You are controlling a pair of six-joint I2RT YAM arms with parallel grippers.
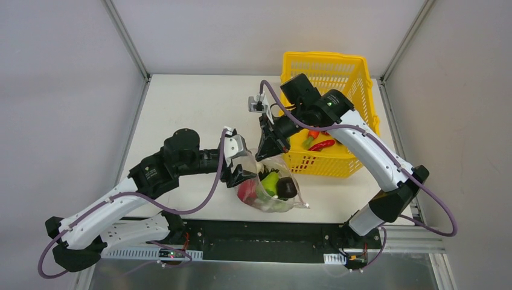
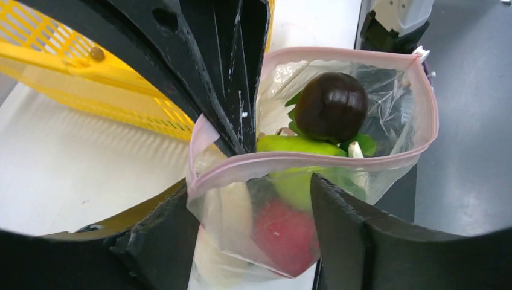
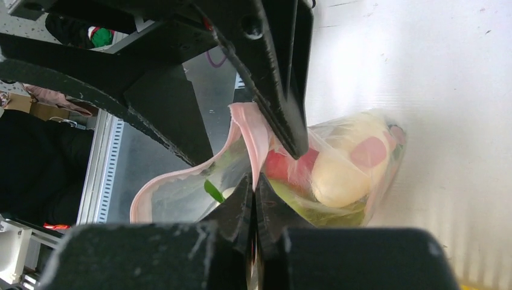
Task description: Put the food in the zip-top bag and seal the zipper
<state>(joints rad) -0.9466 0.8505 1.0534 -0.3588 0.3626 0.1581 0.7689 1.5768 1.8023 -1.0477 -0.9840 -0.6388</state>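
The zip-top bag (image 1: 275,192) stands near the table's front edge, its mouth open. Inside it lies food: a dark round piece (image 2: 331,106), a green piece (image 2: 294,145), a red pepper (image 2: 285,234) and a white radish (image 3: 338,175). My right gripper (image 3: 253,181) is shut on the pink zipper (image 2: 314,158) at one end of the mouth and holds it up. My left gripper (image 2: 250,190) is open, with its fingers (image 2: 356,235) on either side of the bag just under the zipper. A red chili (image 1: 323,145) and a green-and-red piece (image 1: 311,138) lie in the basket.
A yellow slotted basket (image 1: 326,65) stands at the back right, right behind the right gripper (image 1: 265,151). The left gripper (image 1: 241,175) is beside the bag on its left. Grey walls enclose the table on three sides.
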